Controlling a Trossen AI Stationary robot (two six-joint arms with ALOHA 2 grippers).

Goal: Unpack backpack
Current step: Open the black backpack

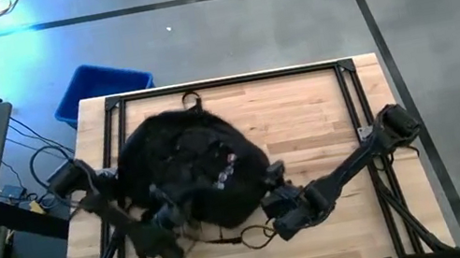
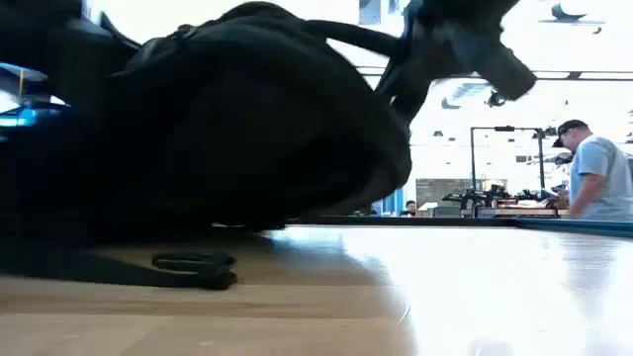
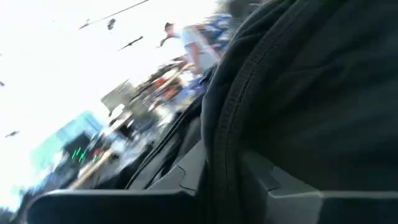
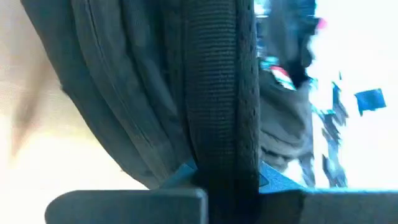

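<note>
The black backpack [image 1: 190, 169] lies in a heap on the left half of the wooden table, pins [image 1: 224, 173] showing on its top. In the low view the backpack [image 2: 247, 129] fills the left, and a loose strap [image 2: 193, 267] rests flat on the wood before it. My left gripper [image 1: 166, 221] is at its near left edge, with black fabric between its fingers. My right gripper [image 1: 277, 206] is at its near right edge, shut on a webbing strap. My left gripper has a stitched fold of the backpack's fabric [image 3: 227, 155] between its two fingers, coming at it about level from the near left. One layer or several, I cannot tell. My right gripper pinches a black webbing strap [image 4: 221, 137] of the backpack between its fingers, lying across the strap and slanting down from the table's right. The strap [image 2: 346, 35] runs up off the backpack's top to the gripper, held above the table.
A black frame rail [image 1: 222, 83] runs around the tabletop. Bare wood [image 1: 313, 114] lies right of the backpack. A blue bin [image 1: 99, 86] stands past the far left corner. A thin cable loop [image 1: 253, 234] hangs from my right gripper. A person [image 2: 593, 178] stands in the room behind.
</note>
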